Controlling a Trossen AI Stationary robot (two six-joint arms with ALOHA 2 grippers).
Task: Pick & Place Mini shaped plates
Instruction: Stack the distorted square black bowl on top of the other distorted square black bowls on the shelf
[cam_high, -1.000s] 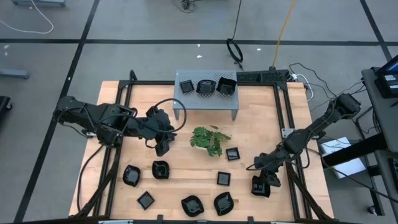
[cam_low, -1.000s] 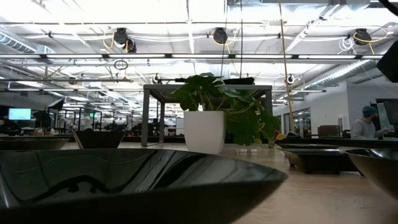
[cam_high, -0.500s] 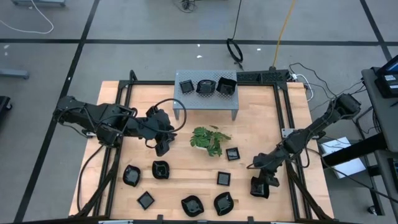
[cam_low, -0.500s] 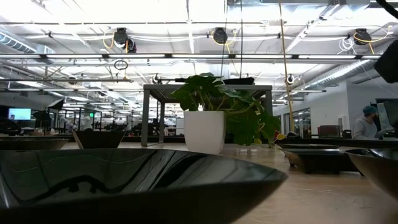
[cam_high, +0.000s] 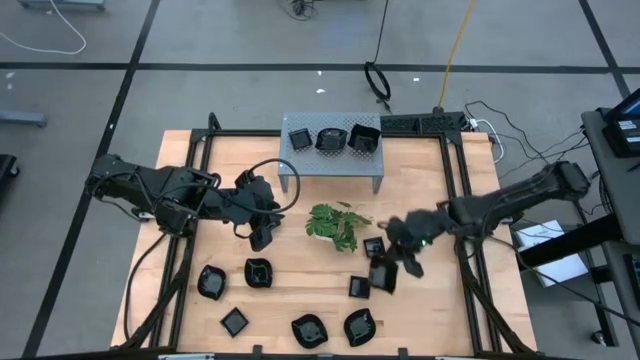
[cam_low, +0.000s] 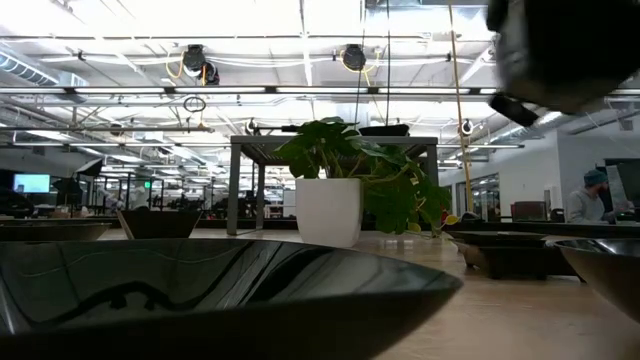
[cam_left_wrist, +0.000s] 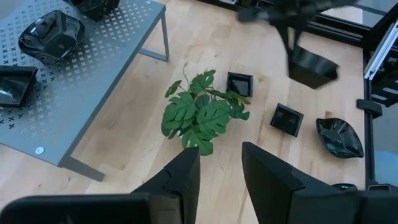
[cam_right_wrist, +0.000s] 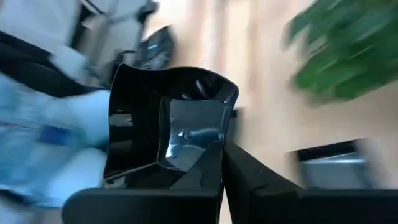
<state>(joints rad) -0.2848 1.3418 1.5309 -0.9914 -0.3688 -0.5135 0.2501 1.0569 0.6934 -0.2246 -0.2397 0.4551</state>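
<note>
One second ago the right gripper (cam_high: 385, 275) hung at the table's right edge; now it is mid-table beside the leafy sprig (cam_high: 336, 226), fingers pinching a square black plate (cam_right_wrist: 168, 124), blurred overhead. Left gripper (cam_left_wrist: 217, 171) waits spread, left of the sprig.

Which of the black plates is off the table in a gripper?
The square plate pinched in the right gripper, near the green sprig; the others lie on wood or stand.

Counts on the table
Ten mini shaped plates (cam_high: 258, 272), one leafy sprig (cam_high: 335, 225), one perforated metal stand (cam_high: 330, 160), two arms.
</note>
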